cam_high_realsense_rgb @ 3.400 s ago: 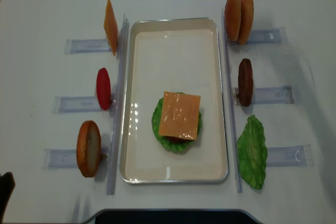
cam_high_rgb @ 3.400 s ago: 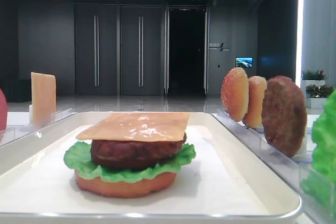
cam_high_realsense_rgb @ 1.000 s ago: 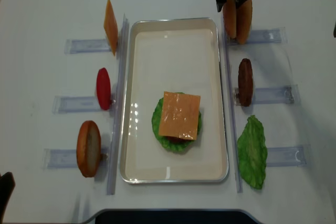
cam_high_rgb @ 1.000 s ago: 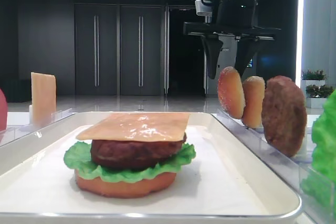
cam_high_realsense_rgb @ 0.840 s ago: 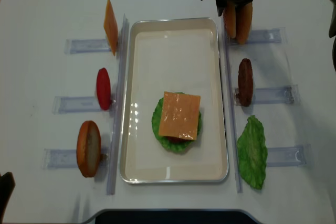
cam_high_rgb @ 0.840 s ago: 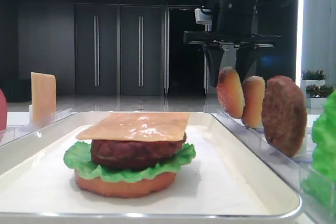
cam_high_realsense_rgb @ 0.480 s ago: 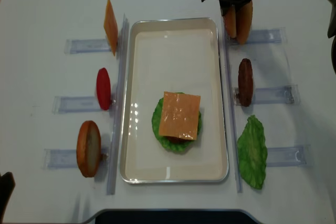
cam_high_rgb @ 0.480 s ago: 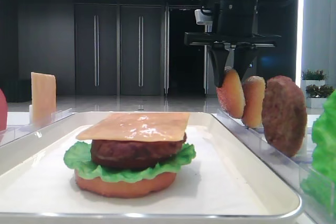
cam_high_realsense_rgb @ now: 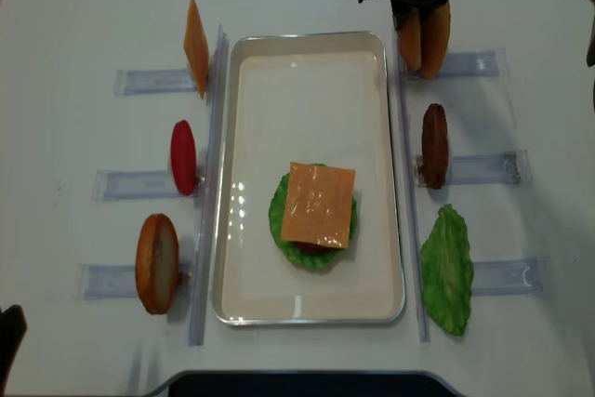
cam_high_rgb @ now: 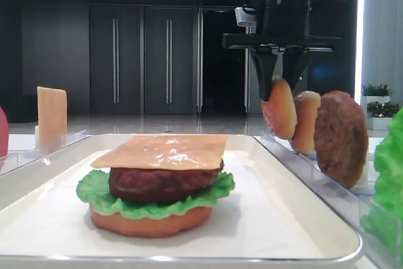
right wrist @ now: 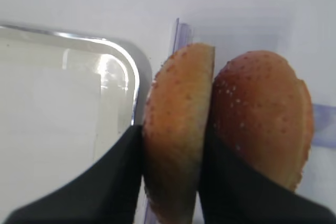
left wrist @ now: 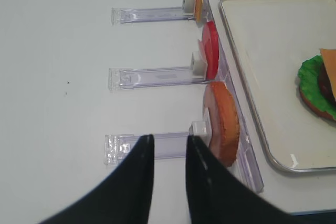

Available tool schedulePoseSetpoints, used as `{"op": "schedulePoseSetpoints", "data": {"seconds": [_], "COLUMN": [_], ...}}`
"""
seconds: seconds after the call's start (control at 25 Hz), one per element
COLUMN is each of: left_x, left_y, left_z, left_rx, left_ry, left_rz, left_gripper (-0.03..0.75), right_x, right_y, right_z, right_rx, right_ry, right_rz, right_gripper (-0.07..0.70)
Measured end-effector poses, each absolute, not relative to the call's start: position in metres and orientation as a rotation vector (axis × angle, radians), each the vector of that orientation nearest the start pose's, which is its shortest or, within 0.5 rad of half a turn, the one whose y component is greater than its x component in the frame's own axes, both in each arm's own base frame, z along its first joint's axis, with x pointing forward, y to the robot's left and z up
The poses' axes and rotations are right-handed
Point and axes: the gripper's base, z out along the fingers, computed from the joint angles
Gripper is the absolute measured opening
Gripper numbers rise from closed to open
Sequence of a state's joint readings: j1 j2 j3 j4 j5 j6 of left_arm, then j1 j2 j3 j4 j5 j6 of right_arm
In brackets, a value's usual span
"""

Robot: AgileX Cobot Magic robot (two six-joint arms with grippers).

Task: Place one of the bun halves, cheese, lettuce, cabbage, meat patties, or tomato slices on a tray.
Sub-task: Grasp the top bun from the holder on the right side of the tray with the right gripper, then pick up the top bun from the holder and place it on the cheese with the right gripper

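one exterior view sits low at the tray (cam_high_rgb: 302,218) rim, facing a dark hall — the other looks straight down on the table (cam_high_realsense_rgb: 74,6). wrist cameras hang close: right over the bun halves (right wrist: 226,124), left above the acrylic racks (left wrist: 157,74).

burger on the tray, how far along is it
Done: the tray holds a stack of orange base, lettuce, meat patty and cheese. In hand: the right gripper is shut on the bun half nearest the tray at its rack, beside a second bun half. Left: lifting it out and setting it on the tray, probably atop the cheese.
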State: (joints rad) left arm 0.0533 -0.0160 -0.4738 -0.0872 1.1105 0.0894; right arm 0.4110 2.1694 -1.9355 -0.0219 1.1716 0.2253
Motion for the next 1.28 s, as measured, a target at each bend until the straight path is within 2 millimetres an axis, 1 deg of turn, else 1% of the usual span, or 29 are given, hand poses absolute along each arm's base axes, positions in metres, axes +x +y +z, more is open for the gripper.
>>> {"op": "schedulePoseSetpoints", "data": {"seconds": [0.28, 0.52, 0.64, 0.76, 0.84, 0.96, 1.12, 1.28], "left_x": [-0.006, -0.006, -0.006, -0.006, -0.006, -0.006, -0.006, -0.006], "left_y": [-0.007, -0.007, -0.007, -0.007, -0.007, -0.007, -0.007, -0.007], "left_z": [0.266, 0.266, 0.266, 0.266, 0.266, 0.266, 0.266, 0.266], "left_rx": [0.044, 0.044, 0.044, 0.044, 0.044, 0.044, 0.044, 0.044], "left_ry": [2.101, 2.101, 2.101, 2.101, 2.101, 2.101, 2.101, 2.101], "left_rz": [-0.02, -0.02, -0.02, -0.02, -0.02, -0.02, -0.02, -0.02], "left_gripper": [0.159, 0.159, 0.159, 0.159, 0.159, 0.159, 0.159, 0.159], "right_x": [0.418, 0.417, 0.415, 0.408, 0.402, 0.396, 0.382, 0.356], "right_y": [0.182, 0.182, 0.183, 0.184, 0.183, 0.183, 0.184, 0.185], "right_z": [0.259, 0.262, 0.267, 0.284, 0.298, 0.313, 0.319, 0.33], "right_rx": [-0.267, -0.266, -0.259, -0.246, -0.242, -0.235, -0.243, -0.269], "right_ry": [2.864, 2.86, 2.857, 2.835, 2.808, 2.783, 2.792, 2.803], "right_rz": [0.125, 0.127, 0.165, 0.235, 0.27, 0.317, 0.381, 0.459], "right_gripper": [0.251, 0.251, 0.251, 0.251, 0.251, 0.251, 0.251, 0.25]}}
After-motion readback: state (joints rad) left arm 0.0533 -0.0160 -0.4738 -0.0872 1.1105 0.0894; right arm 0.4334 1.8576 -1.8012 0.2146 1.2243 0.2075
